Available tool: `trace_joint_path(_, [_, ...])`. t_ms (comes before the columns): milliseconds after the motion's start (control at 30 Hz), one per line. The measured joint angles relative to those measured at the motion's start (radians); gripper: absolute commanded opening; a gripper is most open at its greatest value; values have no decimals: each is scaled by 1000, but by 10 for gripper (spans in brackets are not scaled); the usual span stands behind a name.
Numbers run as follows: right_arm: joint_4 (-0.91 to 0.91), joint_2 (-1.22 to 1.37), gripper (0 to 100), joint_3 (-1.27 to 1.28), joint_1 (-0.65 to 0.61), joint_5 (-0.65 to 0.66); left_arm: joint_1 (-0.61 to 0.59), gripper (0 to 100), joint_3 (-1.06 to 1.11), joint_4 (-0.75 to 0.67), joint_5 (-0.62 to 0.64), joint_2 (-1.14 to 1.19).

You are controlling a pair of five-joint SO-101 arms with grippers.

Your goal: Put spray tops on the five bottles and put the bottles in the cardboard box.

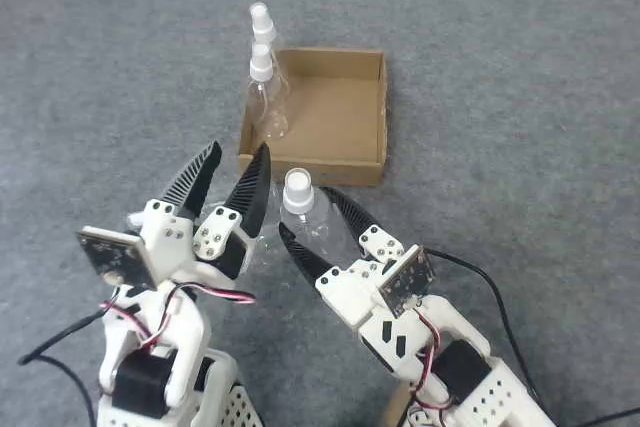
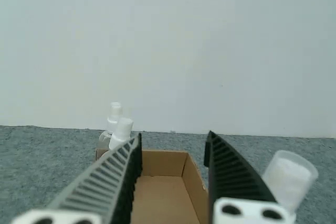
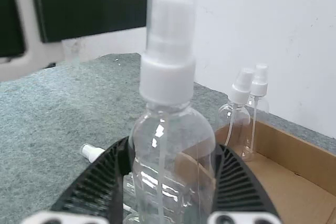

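Observation:
My right gripper (image 1: pixel 305 211) is shut on a clear bottle (image 1: pixel 318 230) with a white spray top (image 1: pixel 298 190), held upright just in front of the cardboard box (image 1: pixel 345 162). In the right wrist view the bottle (image 3: pixel 170 150) stands between the black fingers (image 3: pixel 100 182). Two more capped bottles (image 1: pixel 266 97) stand along the box's left wall, also seen in the right wrist view as bottles (image 3: pixel 241 111). My left gripper (image 1: pixel 239 149) is open with nothing in it, raised to the left of the held bottle and pointing at the box (image 2: pixel 163 192).
A clear bottle with a white spray top (image 3: pixel 92 153) lies on its side on the grey carpet beside the held bottle. The lying bottle's clear body is on the carpet under the left arm (image 1: pixel 135 219). Open carpet (image 1: pixel 500 97) spreads right of the box.

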Motion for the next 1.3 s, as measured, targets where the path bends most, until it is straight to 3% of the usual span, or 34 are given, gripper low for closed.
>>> trace_joint_path(567, [0,0,69,0,20,0,-44,181,0,81,0,0])
trace_joint_path(1067, [0,2,69,0,17,0,173,181,68,89,-106,0])
trace_joint_path(1300, [0,2,69,0,17,0,187,181,68,89,-126,0])
